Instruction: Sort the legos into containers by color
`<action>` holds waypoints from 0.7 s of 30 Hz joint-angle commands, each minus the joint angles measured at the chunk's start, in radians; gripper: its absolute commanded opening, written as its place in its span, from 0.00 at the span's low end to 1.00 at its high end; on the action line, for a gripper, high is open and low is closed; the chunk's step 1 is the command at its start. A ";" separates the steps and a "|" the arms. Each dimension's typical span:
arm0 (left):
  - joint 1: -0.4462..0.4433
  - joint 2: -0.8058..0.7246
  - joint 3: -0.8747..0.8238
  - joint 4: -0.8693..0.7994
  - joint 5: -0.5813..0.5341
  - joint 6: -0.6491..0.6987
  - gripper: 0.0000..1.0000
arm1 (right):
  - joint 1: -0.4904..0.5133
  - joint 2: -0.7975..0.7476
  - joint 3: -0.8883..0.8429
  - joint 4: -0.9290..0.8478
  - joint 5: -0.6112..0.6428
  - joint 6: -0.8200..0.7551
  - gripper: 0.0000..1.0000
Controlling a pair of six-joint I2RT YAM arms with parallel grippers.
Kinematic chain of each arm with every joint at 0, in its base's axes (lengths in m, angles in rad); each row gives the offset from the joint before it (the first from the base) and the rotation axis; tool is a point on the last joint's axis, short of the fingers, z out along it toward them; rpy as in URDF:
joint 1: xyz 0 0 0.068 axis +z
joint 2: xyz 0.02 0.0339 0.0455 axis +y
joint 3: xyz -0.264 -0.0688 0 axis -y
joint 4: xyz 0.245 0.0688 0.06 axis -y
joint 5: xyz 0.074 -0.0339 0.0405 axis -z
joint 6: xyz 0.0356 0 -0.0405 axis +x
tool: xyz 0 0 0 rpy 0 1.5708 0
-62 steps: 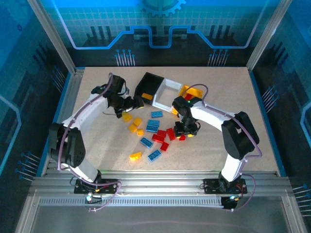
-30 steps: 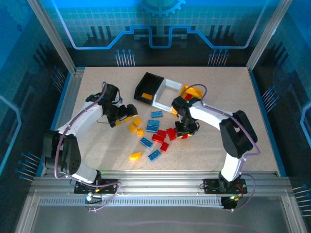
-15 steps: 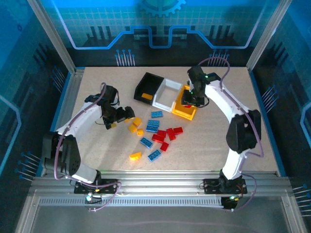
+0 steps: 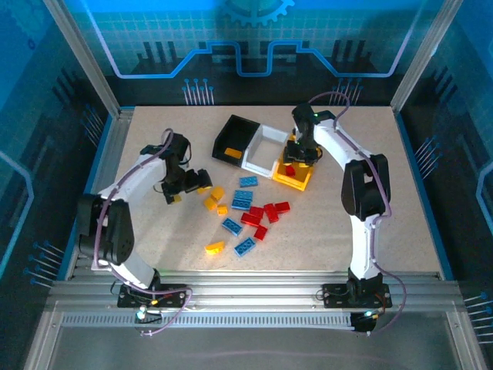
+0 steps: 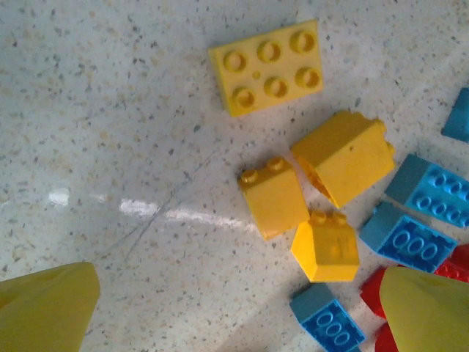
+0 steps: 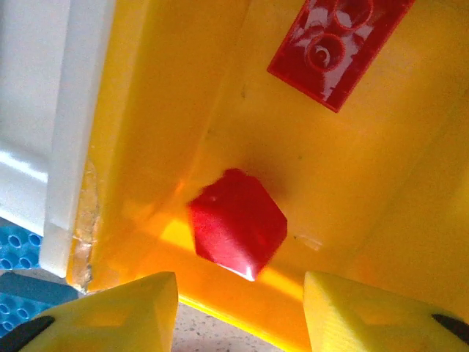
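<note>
The right gripper (image 6: 238, 312) stands partly open over the yellow plastic bin (image 6: 172, 95), holding nothing; a small red plastic brick (image 6: 238, 224) lies loose inside. The left gripper (image 5: 238, 312) hangs wide open and empty above small yellow plastic bricks (image 5: 272, 196), which look light, hard and smooth; better to pinch their flat sides

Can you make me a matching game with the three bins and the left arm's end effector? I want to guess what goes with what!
Things:
1. black bin
2. white bin
3. yellow bin
4. left end effector

Places and states:
A. holds red bricks
B. open above yellow bricks on the table
C. holds one yellow-orange brick
D. stands between the other two bins

Right pairs: 1-C, 2-D, 3-A, 4-B.
</note>
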 commanded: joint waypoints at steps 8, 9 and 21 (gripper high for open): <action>0.007 0.215 0.182 -0.058 -0.070 -0.068 0.94 | -0.007 -0.191 -0.116 -0.015 -0.023 -0.011 0.61; 0.007 0.232 0.189 -0.056 -0.069 -0.091 0.93 | -0.003 -0.219 -0.144 -0.009 -0.026 -0.011 0.61; -0.011 0.378 0.258 -0.048 -0.072 -0.236 0.90 | 0.015 -0.408 -0.370 0.060 -0.064 0.014 0.62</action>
